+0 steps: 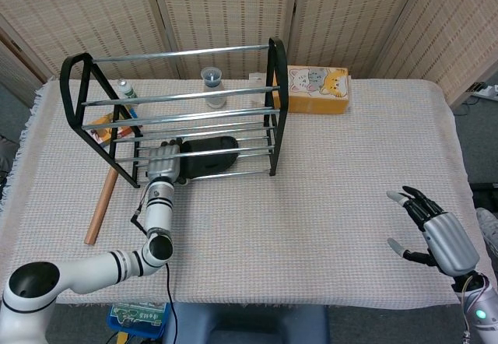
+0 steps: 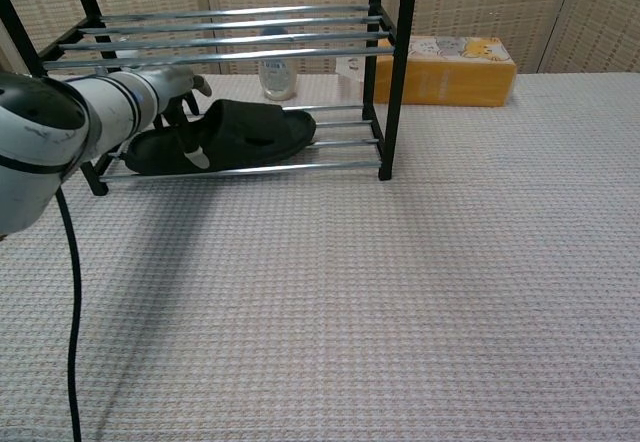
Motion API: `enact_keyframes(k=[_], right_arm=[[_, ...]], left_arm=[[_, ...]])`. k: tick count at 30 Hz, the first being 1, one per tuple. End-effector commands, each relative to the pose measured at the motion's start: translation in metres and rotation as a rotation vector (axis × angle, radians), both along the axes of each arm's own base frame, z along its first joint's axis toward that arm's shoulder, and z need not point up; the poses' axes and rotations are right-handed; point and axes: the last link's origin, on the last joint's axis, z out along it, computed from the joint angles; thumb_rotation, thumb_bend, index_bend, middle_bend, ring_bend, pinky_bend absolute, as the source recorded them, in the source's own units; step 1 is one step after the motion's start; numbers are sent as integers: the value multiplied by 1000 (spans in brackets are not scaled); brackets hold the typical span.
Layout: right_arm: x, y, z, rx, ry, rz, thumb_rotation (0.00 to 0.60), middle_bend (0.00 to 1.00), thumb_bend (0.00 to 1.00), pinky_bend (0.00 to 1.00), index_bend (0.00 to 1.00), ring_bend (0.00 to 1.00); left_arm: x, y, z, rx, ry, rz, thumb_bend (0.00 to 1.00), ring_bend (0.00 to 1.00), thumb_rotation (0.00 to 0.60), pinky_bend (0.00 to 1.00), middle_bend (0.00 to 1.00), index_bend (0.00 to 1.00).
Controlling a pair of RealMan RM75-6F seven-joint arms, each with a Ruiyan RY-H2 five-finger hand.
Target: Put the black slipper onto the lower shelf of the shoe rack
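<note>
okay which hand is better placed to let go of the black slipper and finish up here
The left hand. It grips the black slipper, which lies on the lower shelf of the shoe rack. The right hand hangs open, far across the table.

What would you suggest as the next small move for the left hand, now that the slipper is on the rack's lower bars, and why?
Probably open the left hand and draw it back. The black slipper appears to lie flat on the lower shelf of the shoe rack, inside the frame, so the fingers gripping its heel end seem no longer needed.
</note>
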Motion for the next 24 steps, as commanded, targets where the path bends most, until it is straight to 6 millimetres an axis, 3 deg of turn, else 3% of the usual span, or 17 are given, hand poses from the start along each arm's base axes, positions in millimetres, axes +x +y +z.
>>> enact_keyframes(k=[1, 24], right_arm=[[0, 0, 0, 0, 0, 0, 600, 197, 268, 245, 100, 142], [1, 0, -1, 10, -3, 14, 600, 197, 268, 245, 100, 142]], left_arm=[[-1, -2, 0, -1, 0, 2, 135, 194, 600, 394, 217, 99], [-39, -34, 21, -23, 67, -36, 134, 165, 600, 380, 181, 70]])
